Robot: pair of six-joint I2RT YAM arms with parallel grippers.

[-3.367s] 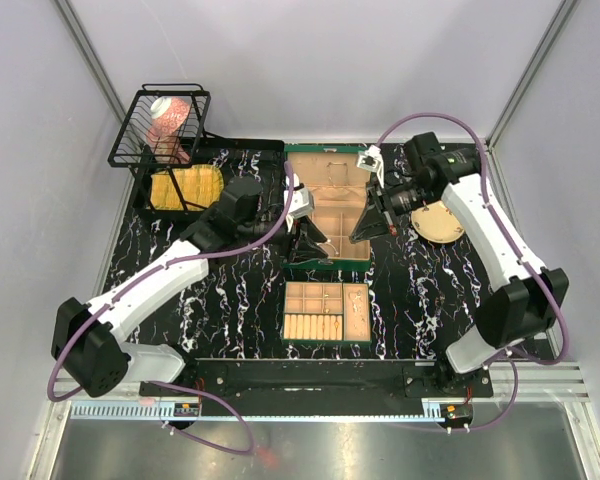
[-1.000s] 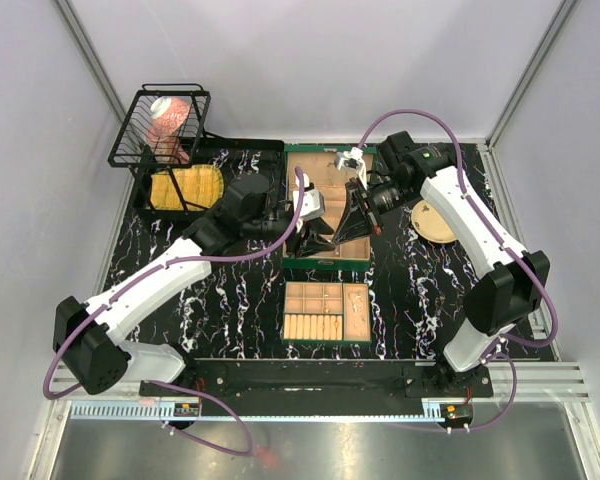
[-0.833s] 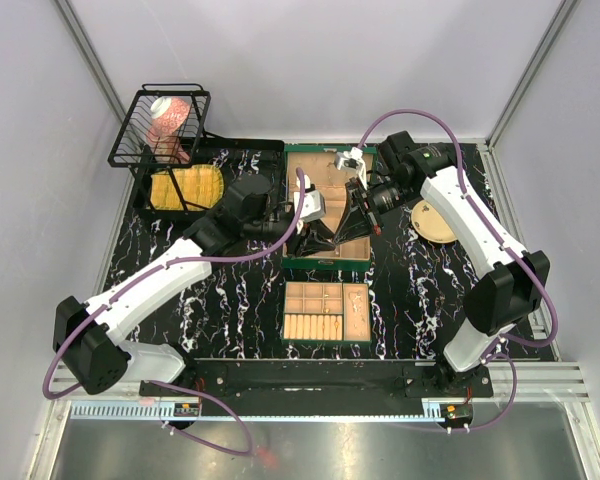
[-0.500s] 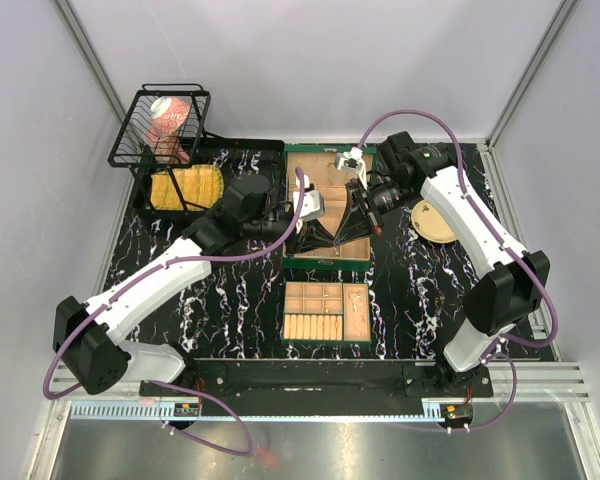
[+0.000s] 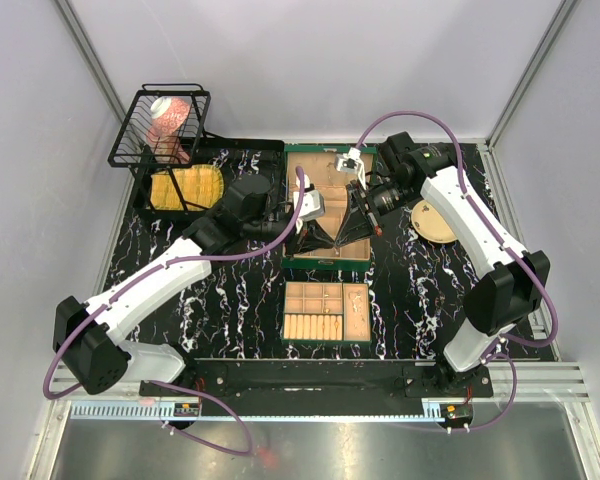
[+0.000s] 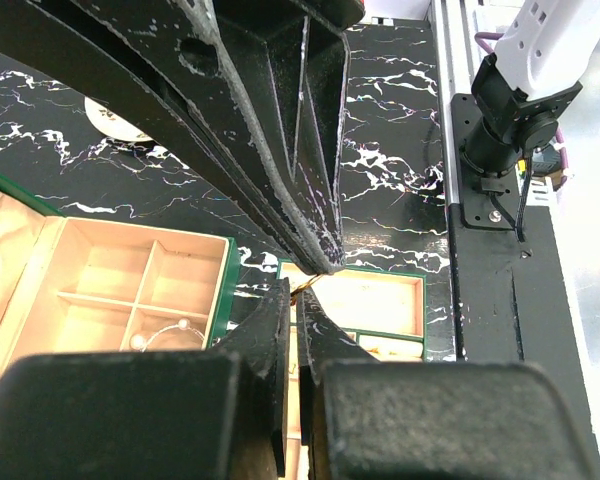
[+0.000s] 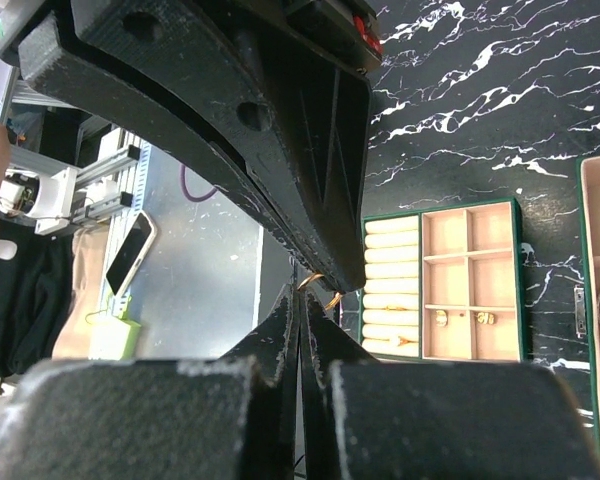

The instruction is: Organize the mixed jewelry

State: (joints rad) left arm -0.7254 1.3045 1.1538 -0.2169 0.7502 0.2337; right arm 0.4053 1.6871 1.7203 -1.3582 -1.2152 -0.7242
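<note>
My two grippers meet tip to tip above the front of the open green box [image 5: 325, 263]. A small gold ring [image 7: 314, 283] of the mixed jewelry sits between them. My right gripper [image 7: 300, 292] is shut on it. My left gripper [image 6: 298, 291] is shut too, with the gold ring [image 6: 302, 289] showing at its tips. In the top view the left gripper [image 5: 326, 237] and right gripper [image 5: 338, 238] hide the ring. A beaded chain [image 6: 166, 334] lies in a box compartment. Small gold pieces [image 7: 440, 318] lie in the tray [image 7: 371, 222].
The separate tray [image 5: 313, 313] with beige compartments sits in front of the box. A round tan plate [image 5: 436, 223] lies to the right, under the right arm. A wire basket [image 5: 160, 125] and a yellow container [image 5: 185, 187] stand at the back left.
My left gripper's jaws have closed onto the ring over the last second. Both arms have hardly moved; 3.4 s ago the right gripper stood further right.
</note>
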